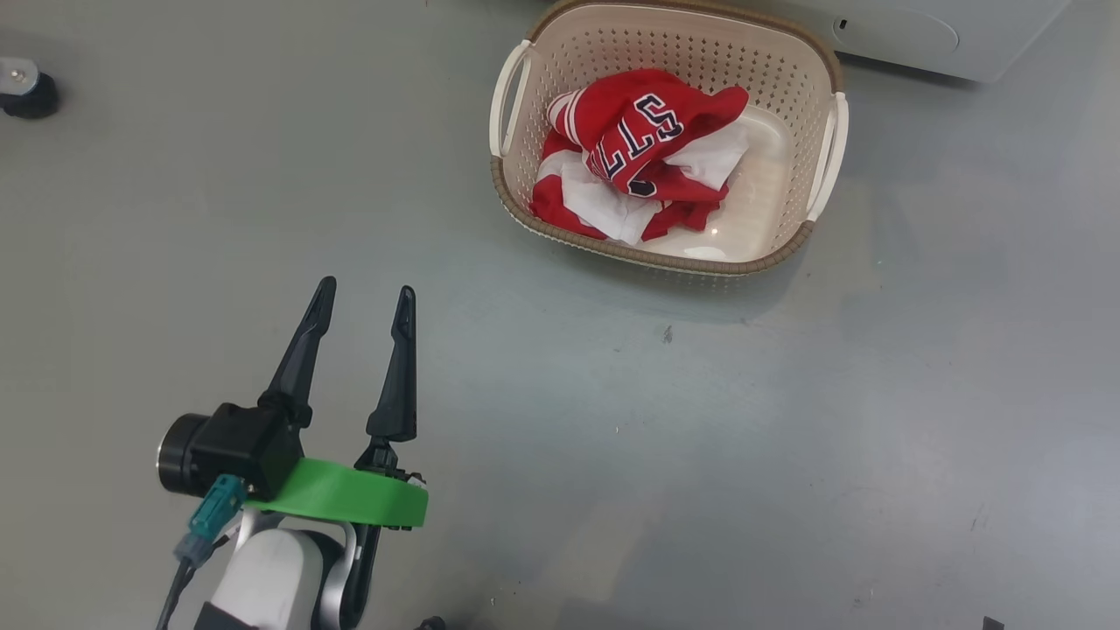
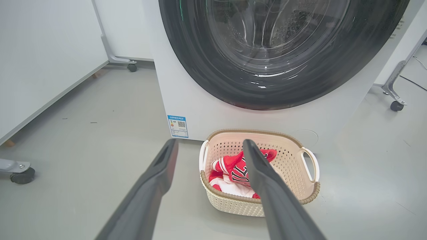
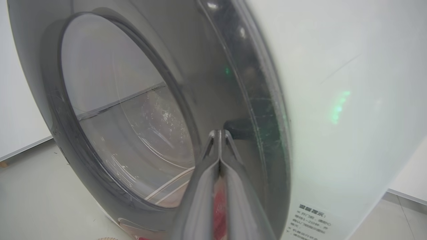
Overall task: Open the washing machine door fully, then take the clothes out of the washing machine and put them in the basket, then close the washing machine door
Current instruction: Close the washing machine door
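The cream basket (image 1: pixel 667 264) stands on the floor in front of the washing machine (image 1: pixel 919 35). The red clothes (image 1: pixel 647 131) with white trim and lettering lie bunched inside it. My left gripper (image 1: pixel 366 290) hangs open and empty to the left of the basket, nearer to me. The left wrist view shows the basket (image 2: pixel 290 160), the clothes (image 2: pixel 230 165) and, above them, the washing machine door (image 2: pixel 206 66) lying flat against the machine front (image 2: pixel 206 113). My right gripper (image 3: pixel 218 131) is shut, tips against the door's black rim (image 3: pixel 233 66) beside a dark handle recess.
A blue label (image 2: pixel 177 126) sits at the machine's lower corner. A white panel (image 2: pixel 40 66) stands to the left with a caster foot (image 2: pixel 21 175) on the grey floor. Another caster frame (image 2: pixel 397 105) stands to the right of the machine.
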Available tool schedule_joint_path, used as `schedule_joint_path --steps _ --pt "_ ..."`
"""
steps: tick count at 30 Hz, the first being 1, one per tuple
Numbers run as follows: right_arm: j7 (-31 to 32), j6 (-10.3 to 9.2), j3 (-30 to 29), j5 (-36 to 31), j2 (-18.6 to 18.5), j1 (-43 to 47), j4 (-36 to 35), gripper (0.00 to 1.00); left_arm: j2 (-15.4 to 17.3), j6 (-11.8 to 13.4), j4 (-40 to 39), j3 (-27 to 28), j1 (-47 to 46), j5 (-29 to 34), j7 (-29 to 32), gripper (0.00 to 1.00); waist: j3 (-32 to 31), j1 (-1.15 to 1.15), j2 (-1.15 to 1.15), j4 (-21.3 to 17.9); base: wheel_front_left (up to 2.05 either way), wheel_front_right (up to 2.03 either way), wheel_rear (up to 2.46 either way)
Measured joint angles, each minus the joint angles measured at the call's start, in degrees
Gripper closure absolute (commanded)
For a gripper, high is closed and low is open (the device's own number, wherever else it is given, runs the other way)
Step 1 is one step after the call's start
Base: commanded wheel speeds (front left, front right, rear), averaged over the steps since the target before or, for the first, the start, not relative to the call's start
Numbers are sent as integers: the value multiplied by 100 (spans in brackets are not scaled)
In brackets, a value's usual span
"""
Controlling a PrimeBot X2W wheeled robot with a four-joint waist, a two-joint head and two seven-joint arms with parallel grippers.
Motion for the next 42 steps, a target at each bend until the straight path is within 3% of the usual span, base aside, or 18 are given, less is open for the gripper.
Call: schedule_joint_path --steps 12,25,27,28,29,30,37,42 --pt "-459 57 74 75 163 22 319 100 -13 0 190 -4 -82 -5 -29 0 -163 0 0 -72 0 0 0" --pt "-855 109 146 380 566 1137 433 98 -14 1 302 133 -87 -5 -30 0 -586 0 0 -333 0 0 0" --pt "-871 110 147 420 634 1353 414 54 -12 2 318 171 -86 -5 -30 0 -660 0 0 -389 0 0 0" --pt "-871 111 152 423 672 1461 409 22 -12 4 325 189 -86 -5 -30 0 -698 0 0 -417 0 0 0" --pt "-872 120 148 457 719 1571 408 4 -10 7 328 207 -84 -5 -30 0 -735 0 0 -447 0 0 0" --pt "-872 125 141 480 761 1682 401 0 -2 8 332 222 -82 -5 -30 0 -774 0 0 -478 0 0 0" --pt "-881 126 180 520 976 2369 207 0 77 10 344 287 -53 -2 -31 0 -1039 0 0 -723 0 0 0" --pt "-882 155 120 522 1085 2837 -301 0 185 54 368 368 83 12 -46 0 -1234 0 0 -922 0 0 0"
